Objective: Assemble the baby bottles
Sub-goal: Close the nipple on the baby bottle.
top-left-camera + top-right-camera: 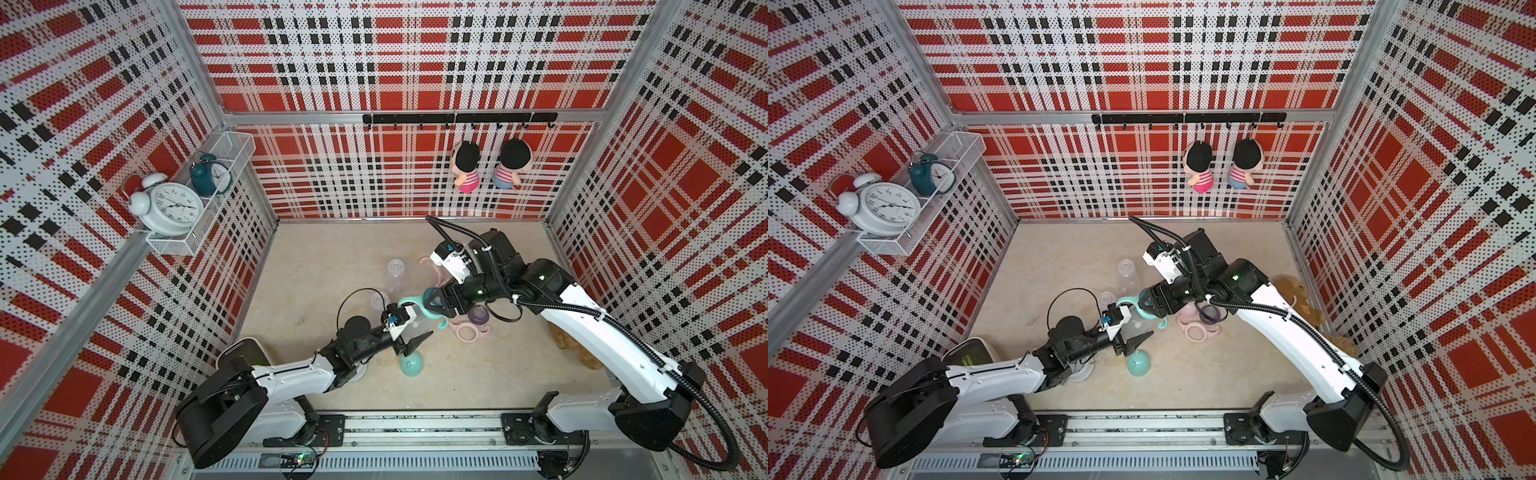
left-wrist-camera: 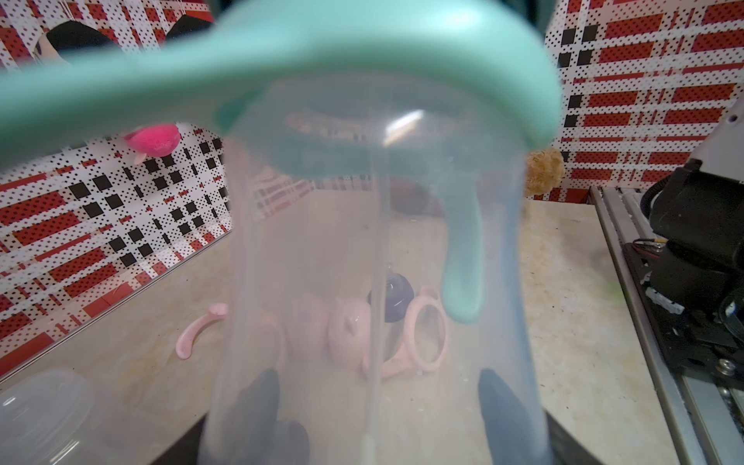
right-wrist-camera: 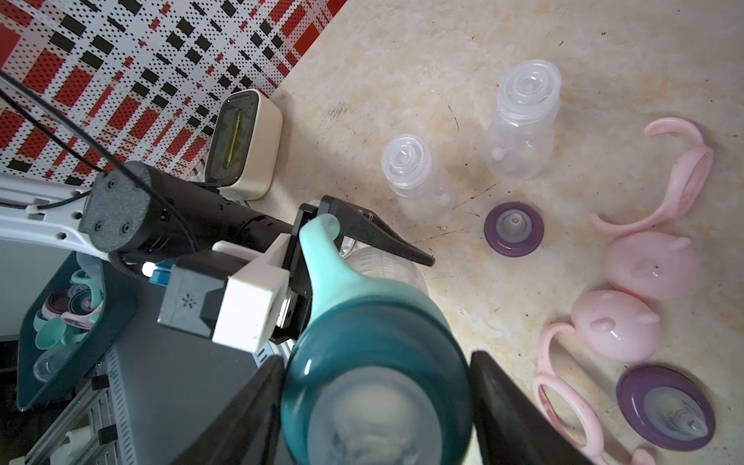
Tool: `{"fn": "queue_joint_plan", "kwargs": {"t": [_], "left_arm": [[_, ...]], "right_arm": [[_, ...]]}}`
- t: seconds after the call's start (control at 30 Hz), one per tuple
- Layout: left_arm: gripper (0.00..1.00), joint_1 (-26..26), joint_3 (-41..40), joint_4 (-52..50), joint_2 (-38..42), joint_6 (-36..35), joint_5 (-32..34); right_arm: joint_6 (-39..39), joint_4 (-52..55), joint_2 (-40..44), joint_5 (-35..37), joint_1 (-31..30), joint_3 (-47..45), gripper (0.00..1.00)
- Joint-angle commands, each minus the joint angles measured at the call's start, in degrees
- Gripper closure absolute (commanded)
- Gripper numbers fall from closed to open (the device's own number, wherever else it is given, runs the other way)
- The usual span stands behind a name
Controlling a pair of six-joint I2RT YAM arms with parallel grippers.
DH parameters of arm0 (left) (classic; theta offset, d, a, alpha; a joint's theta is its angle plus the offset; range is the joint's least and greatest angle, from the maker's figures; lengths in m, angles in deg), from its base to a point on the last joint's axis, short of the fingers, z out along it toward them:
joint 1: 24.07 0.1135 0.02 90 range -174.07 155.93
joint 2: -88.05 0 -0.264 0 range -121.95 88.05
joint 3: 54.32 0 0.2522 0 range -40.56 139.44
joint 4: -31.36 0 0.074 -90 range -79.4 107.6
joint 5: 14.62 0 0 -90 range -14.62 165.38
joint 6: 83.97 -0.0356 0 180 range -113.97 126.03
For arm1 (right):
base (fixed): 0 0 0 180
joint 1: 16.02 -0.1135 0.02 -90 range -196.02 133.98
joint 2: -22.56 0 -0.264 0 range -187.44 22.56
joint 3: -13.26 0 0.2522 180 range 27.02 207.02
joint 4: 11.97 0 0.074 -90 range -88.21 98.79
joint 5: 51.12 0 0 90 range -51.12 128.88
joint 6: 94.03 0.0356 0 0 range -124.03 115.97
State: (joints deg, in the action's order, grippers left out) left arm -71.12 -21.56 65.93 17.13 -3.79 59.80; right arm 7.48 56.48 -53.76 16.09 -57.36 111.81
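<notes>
White arms [image 1: 291, 374], black joints [image 1: 544, 274], corrugated cable [image 1: 573, 308]

The right arm [image 1: 1296, 336] hides most of the brown plush toy [image 1: 1289, 289]; the teal ring [image 2: 282, 60] looks blurred.

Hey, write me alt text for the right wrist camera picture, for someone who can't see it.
The right claw grips the teal collar of a clear bottle that the left claw holds by its body. Beyond, on the beige table, are two more clear bottles, two pink dome caps, two pink handle rings and two purple nipple collars.
</notes>
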Motion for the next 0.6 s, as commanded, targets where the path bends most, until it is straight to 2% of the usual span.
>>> {"fn": "queue_joint_plan", "kwargs": {"t": [0.0,0.17,0.27,0.47,0.57], "left_arm": [[1.0,-0.43,0.33,3.29,1.69,-0.81,0.9],[1.0,-0.75,0.77,3.45,1.83,-0.71,2.65],[1.0,-2.13,1.43,3.52,1.59,-0.52,7.0],[1.0,-5.33,2.61,4.67,0.73,-1.23,14.2],[1.0,-7.09,2.53,6.5,0.51,-1.49,18.54]], "right_arm": [[-1.84,1.03,-1.42,-3.56,0.01,-0.42,0.44],[-1.45,0.79,-2.12,-3.57,0.03,-0.86,0.44],[0.01,1.02,-2.73,-2.98,0.03,-0.65,0.43],[6.23,0.2,-3.73,-2.83,0.03,-1.41,0.43],[11.82,-1.38,-3.94,-3.15,0.03,-2.68,0.45]]}}
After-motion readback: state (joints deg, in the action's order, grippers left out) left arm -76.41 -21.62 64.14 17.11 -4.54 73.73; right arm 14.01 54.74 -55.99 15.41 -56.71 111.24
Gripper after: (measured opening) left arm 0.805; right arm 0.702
